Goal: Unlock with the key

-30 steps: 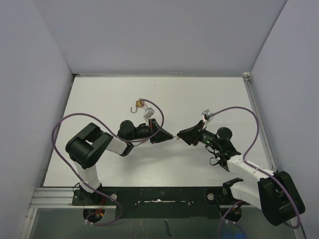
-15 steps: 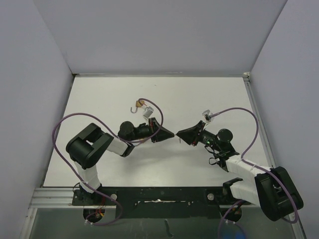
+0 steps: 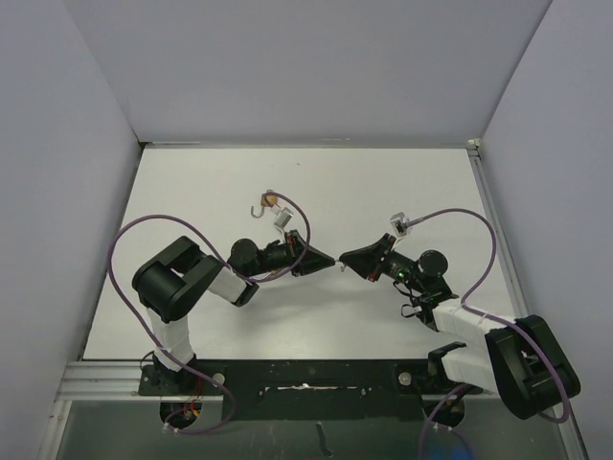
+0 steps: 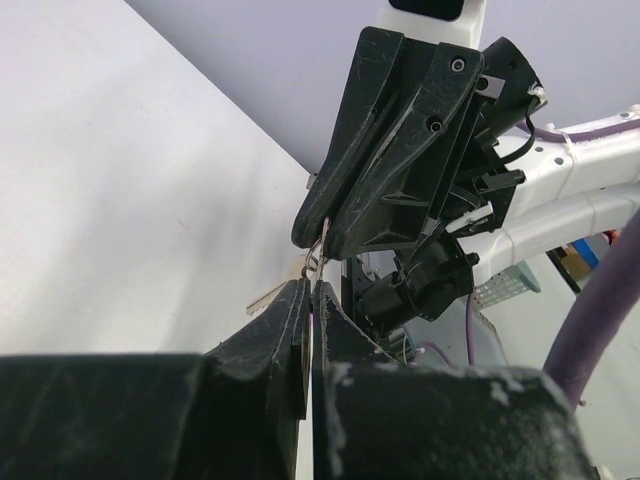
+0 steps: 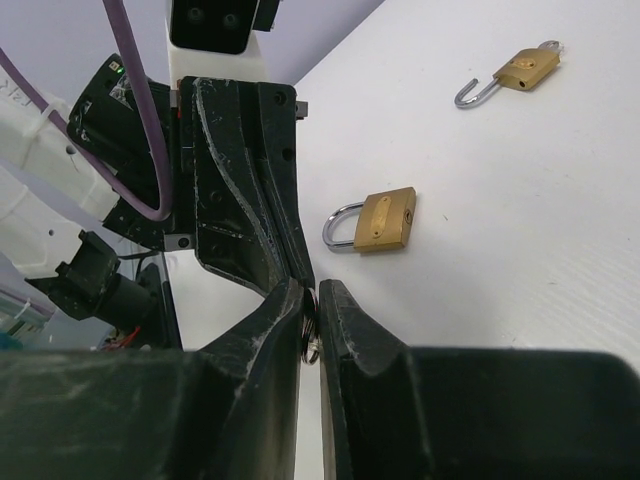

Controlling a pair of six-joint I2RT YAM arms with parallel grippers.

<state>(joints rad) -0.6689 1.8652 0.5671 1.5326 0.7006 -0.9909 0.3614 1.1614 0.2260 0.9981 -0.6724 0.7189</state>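
Left of centre on the tabletop (image 3: 402,182) lie the open padlock (image 5: 520,68) and, nearer the arms, the shut padlock (image 5: 386,220). Your left claw (image 4: 308,295) is clenched on the key ring (image 4: 320,250) with the key (image 4: 272,296) dangling, and the right claw (image 5: 312,297) pinches the same ring. Nothing is inserted in the shut padlock yet, so the unlocking is all ahead.

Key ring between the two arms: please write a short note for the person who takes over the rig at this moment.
Left gripper: fingers shut on the small metal key ring.
Right gripper: fingers pinch the same ring, tip to tip with the left.
Brass padlock with closed shackle lies on the table near the tips; brass padlock with open shackle lies farther off.
Done: ring in the fingers.
Left: one gripper lets go, then unlock the closed padlock.
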